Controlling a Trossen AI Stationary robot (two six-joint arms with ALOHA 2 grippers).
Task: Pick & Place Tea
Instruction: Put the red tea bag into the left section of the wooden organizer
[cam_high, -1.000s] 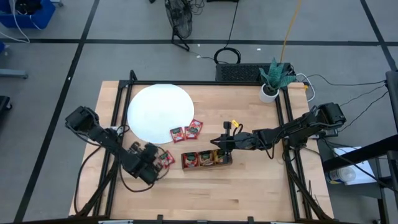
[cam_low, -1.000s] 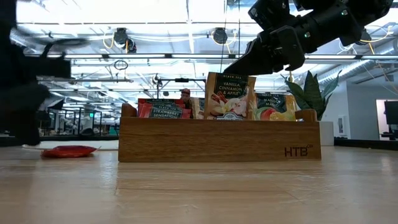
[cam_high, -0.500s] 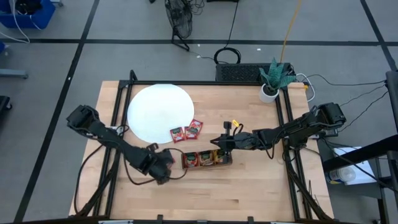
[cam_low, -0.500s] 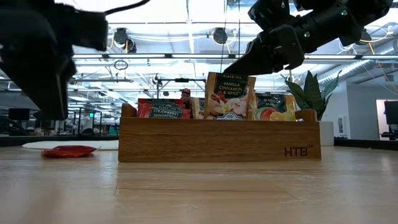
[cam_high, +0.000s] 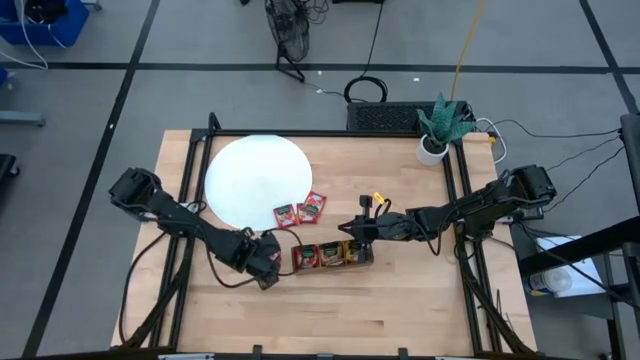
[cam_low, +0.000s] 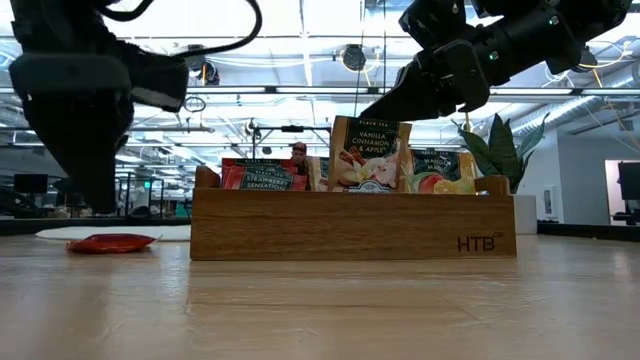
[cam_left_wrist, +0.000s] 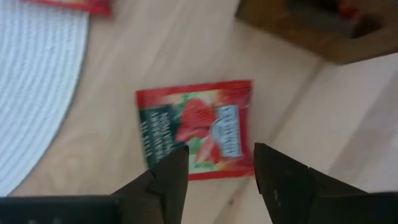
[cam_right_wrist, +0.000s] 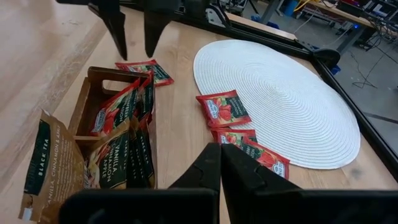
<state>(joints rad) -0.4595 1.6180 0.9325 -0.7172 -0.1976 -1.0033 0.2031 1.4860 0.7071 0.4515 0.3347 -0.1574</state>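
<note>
Your left gripper (cam_left_wrist: 214, 171) hangs spread over a red strawberry tea sachet (cam_left_wrist: 196, 127) lying flat on the table, between the white woven mat (cam_high: 257, 180) and the wooden tray (cam_high: 332, 257). Your right gripper (cam_right_wrist: 221, 163), fingers pressed together, sits above the tray's far end.

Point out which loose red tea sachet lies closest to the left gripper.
The red sachet lying alone on bare wood beside the wooden tray, directly under the open left gripper. The other two red sachets lie farther off, overlapping the white mat's edge.
</note>
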